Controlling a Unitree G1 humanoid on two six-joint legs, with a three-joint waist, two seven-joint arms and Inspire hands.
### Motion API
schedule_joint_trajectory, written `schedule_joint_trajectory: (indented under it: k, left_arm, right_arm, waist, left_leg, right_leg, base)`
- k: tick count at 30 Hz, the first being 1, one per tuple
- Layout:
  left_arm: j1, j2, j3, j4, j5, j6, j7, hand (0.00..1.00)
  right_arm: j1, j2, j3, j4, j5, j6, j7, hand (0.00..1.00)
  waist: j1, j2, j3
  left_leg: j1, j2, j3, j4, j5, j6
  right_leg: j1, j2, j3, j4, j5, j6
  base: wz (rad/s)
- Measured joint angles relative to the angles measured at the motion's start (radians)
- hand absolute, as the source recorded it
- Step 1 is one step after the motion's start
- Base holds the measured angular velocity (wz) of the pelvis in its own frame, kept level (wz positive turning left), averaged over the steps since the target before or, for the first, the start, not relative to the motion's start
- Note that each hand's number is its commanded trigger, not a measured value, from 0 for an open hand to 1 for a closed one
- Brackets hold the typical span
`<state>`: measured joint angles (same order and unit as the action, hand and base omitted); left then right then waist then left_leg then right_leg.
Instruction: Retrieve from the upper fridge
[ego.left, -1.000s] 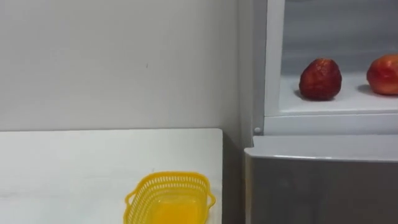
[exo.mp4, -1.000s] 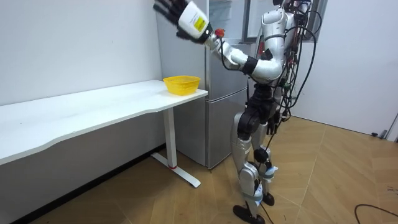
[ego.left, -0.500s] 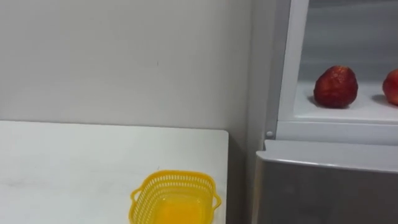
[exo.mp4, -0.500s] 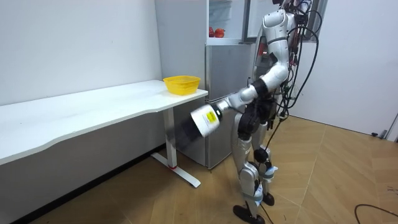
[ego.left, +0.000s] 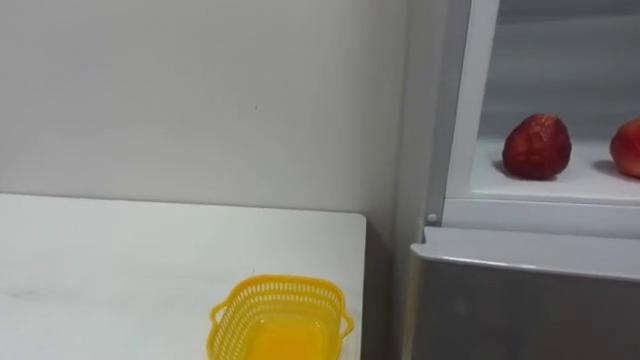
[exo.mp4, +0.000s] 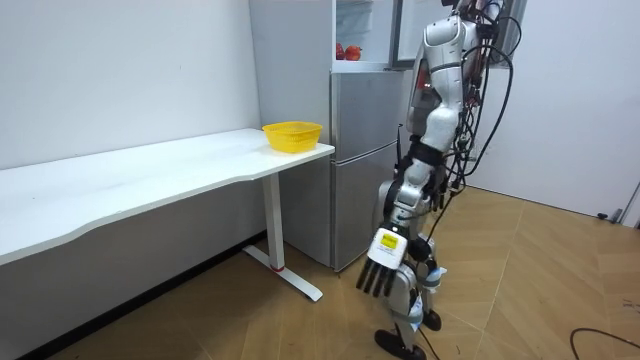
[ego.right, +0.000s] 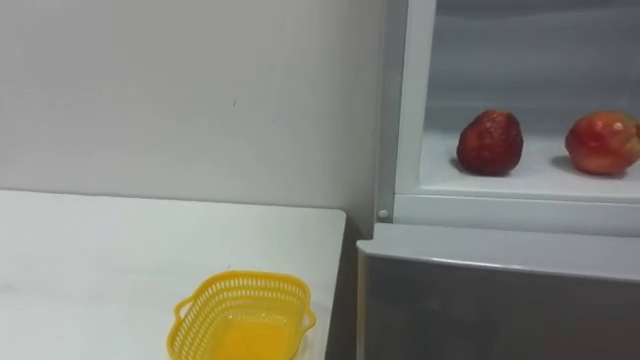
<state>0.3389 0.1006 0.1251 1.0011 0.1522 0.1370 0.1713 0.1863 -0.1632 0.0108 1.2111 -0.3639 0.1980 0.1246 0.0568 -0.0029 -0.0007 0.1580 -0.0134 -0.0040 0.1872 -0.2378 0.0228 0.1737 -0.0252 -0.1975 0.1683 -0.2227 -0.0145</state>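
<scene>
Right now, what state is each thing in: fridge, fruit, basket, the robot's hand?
Upper fridge compartment: open.
Lower fridge door: shut.
Left red fruit: on the upper shelf.
Right red fruit: beside it, apart.
Yellow basket: upright on the table, empty.
Left hand: open, hanging low at the robot's side.

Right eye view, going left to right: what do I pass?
yellow plastic mesh basket → white frame of the open upper fridge → dark red round fruit → orange-red round fruit
</scene>
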Motion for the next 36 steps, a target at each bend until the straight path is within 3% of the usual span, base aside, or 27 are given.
schedule_joint_trajectory:
  k: [4, 6, 15, 22, 26, 30, 33, 36]
  left_arm:
    - [-0.063, 0.001, -0.072, -0.001, 0.148, 0.031, -0.078, 0.00]
    - [-0.079, 0.002, -0.075, -0.001, 0.185, 0.042, -0.097, 0.00]
    - [-0.056, 0.025, -0.089, 0.009, 0.202, 0.081, -0.167, 0.00]
    - [-0.045, 0.021, -0.089, 0.009, 0.212, 0.084, -0.185, 0.00]
    - [-0.046, 0.016, -0.086, 0.008, 0.212, 0.081, -0.180, 0.00]
    - [-0.031, 0.014, -0.079, -0.037, 0.211, 0.067, -0.166, 0.00]
    - [-0.030, 0.015, -0.078, -0.046, 0.210, 0.028, -0.124, 0.00]
    - [-0.024, 0.014, -0.075, -0.044, 0.212, -0.009, -0.089, 0.00]
  right_arm:
    - [-0.002, 0.010, 0.048, -0.001, 0.001, 0.006, 0.001, 0.00]
    - [-0.002, 0.019, 0.050, -0.001, 0.001, 0.013, 0.004, 0.00]
    - [-0.002, 0.020, 0.054, 0.007, 0.011, 0.021, 0.014, 0.00]
    - [0.001, 0.021, 0.012, -0.035, 0.053, 0.011, -0.080, 0.00]
    - [0.018, 0.022, -0.084, -0.280, 0.118, -0.009, -0.197, 0.00]
    - [0.045, 0.047, -0.144, -0.667, 0.164, -0.088, -0.297, 0.00]
    - [0.066, 0.057, -0.141, -0.862, 0.207, -0.146, -0.357, 0.00]
    - [0.103, 0.063, -0.142, -0.998, 0.238, -0.173, -0.418, 0.00]
  waist:
    - [-0.002, -0.009, -0.0001]
    - [-0.004, -0.012, 0.0004]
    - [-0.024, -0.012, 0.0002]
    - [-0.027, -0.016, 0.0014]
    - [-0.033, -0.015, 0.0040]
    - [-0.061, -0.011, 0.0038]
    - [-0.078, -0.008, 0.0029]
    - [-0.079, -0.006, -0.0024]
  left_leg:
    - [0.005, 0.000, 0.011, 0.000, 0.000, 0.000]
    - [0.007, 0.000, 0.020, 0.000, 0.000, 0.000]
    - [0.023, 0.001, 0.038, -0.004, 0.000, 0.000]
    - [0.030, 0.003, 0.056, -0.019, 0.000, 0.000]
    - [0.022, 0.006, 0.074, -0.029, 0.000, 0.000]
    - [0.019, 0.008, 0.087, -0.028, 0.000, 0.000]
    - [0.019, 0.009, 0.096, -0.027, 0.000, 0.000]
    - [0.020, 0.011, 0.117, -0.027, 0.000, 0.000]
  right_leg:
    - [0.000, 0.001, 0.009, 0.001, 0.000, 0.000]
    - [0.000, 0.003, 0.018, 0.001, 0.000, 0.000]
    - [0.002, 0.010, 0.059, 0.004, 0.001, -0.001]
    - [-0.003, 0.010, 0.068, 0.004, -0.001, 0.001]
    - [-0.033, 0.015, 0.090, 0.019, 0.000, 0.000]
    - [-0.039, 0.024, 0.099, 0.017, 0.002, -0.001]
    - [-0.041, 0.026, 0.108, 0.014, 0.003, -0.002]
    - [-0.051, 0.030, 0.134, 0.018, 0.004, -0.003]
  base:
    - [-0.07]
    - [-0.10]
    - [-0.11]
    - [-0.03]
    - [-0.15]
    - [-0.06]
    - [-0.06]
    - [-0.29]
